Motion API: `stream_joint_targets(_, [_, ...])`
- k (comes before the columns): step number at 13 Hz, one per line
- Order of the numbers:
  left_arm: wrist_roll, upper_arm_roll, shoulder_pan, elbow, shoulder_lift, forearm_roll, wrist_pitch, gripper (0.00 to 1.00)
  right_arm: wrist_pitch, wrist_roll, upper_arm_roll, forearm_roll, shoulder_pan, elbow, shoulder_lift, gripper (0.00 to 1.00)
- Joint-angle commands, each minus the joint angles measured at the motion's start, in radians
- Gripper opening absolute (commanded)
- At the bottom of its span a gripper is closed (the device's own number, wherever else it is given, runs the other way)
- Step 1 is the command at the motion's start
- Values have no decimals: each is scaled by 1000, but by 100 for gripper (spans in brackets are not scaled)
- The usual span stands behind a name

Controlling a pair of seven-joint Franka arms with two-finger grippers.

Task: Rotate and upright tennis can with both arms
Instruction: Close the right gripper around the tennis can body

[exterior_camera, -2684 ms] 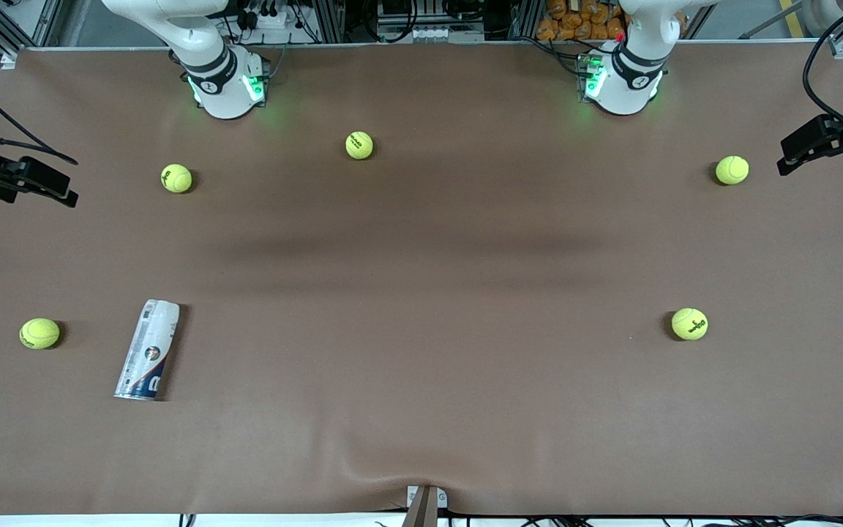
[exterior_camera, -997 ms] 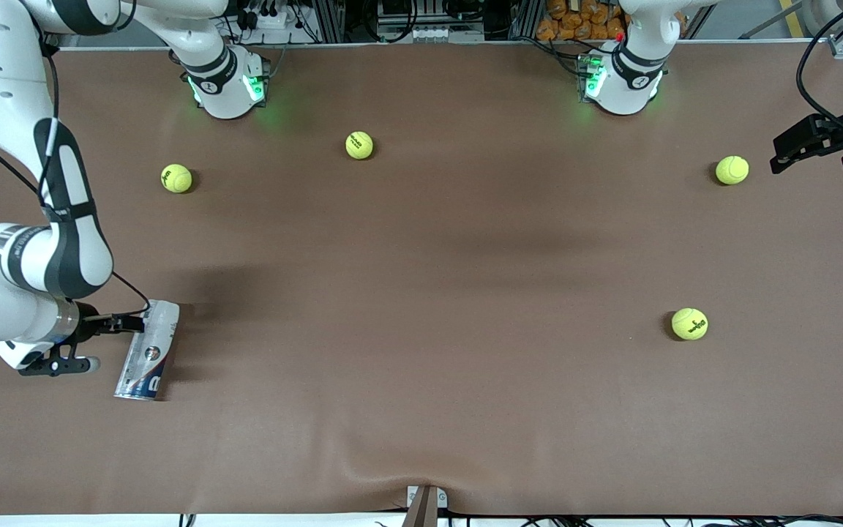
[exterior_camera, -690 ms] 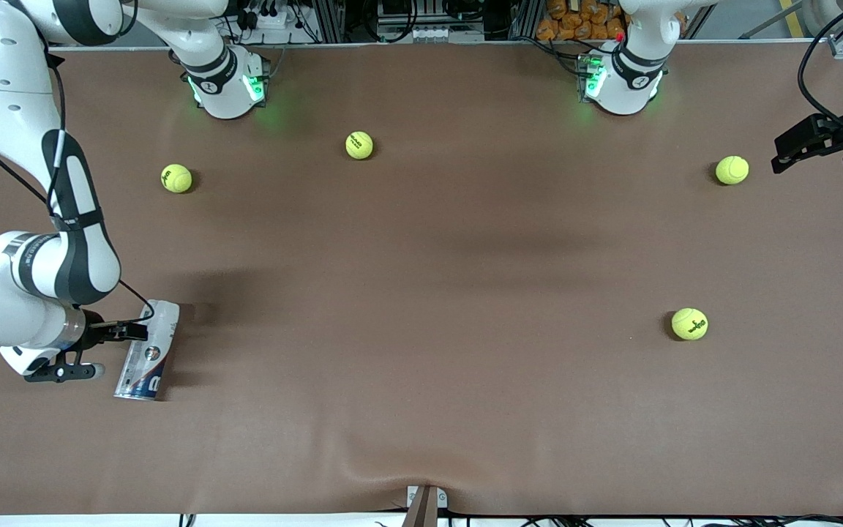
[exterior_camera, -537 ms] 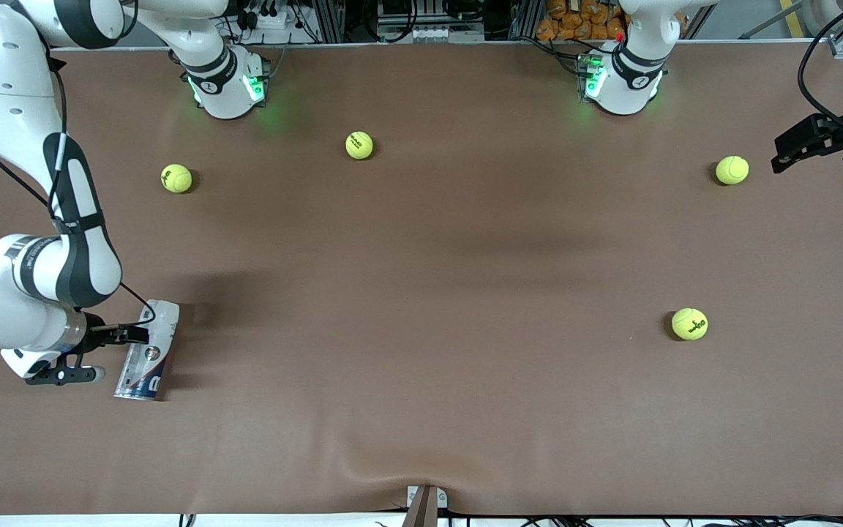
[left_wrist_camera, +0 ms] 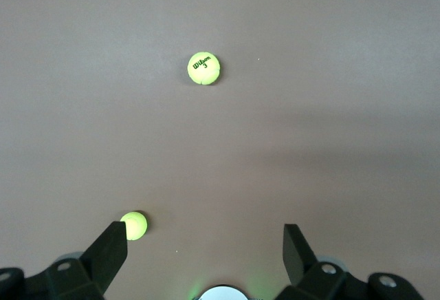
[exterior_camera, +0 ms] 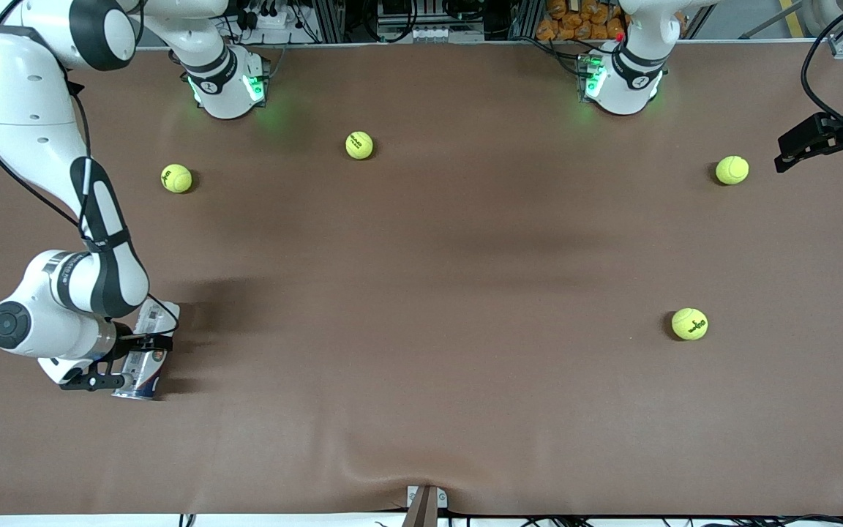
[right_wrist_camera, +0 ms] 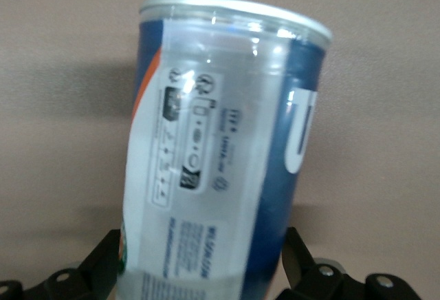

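On table: one tennis can (exterior_camera: 149, 350); five balls (exterior_camera: 359, 145)

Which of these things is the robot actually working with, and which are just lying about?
In the job:
- tennis can, lying on its side
- right gripper, open, astride the can
- left gripper, open, waiting at its own end of the table

Lying about:
- five tennis balls on the brown table cover
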Motion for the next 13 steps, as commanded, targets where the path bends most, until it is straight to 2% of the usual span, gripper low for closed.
stream_joint_targets(1, [23, -8, 7, 6, -10, 4, -18, 100, 21, 8, 0, 21, -1, 29, 23, 100])
stream_joint_targets(3, [23, -11, 3, 6, -7, 4, -16, 100, 21, 8, 0, 22, -1, 29, 23, 100])
stream_joint_targets(4, [21, -12, -1, 6, -7, 3, -16, 100, 19, 6, 0, 21, 0, 29, 23, 81])
stream_joint_targets(5, [21, -12, -2, 6, -7, 3, -16, 100, 18, -5, 0, 15, -1, 29, 23, 55])
stream_joint_targets(7, [23, -12, 2, 1, -6, 3, -18, 100, 15, -41, 0, 12, 2, 37, 18, 54])
stream_joint_targets(9, [21, -12, 9, 4, -3, 3, -16, 100, -2, -52, 4, 12, 23, 69, 9, 62])
stream_joint_targets(13, [18, -12, 9, 9, 0, 1, -2, 100, -82, -139, 3, 4, 198, 144, -28, 64])
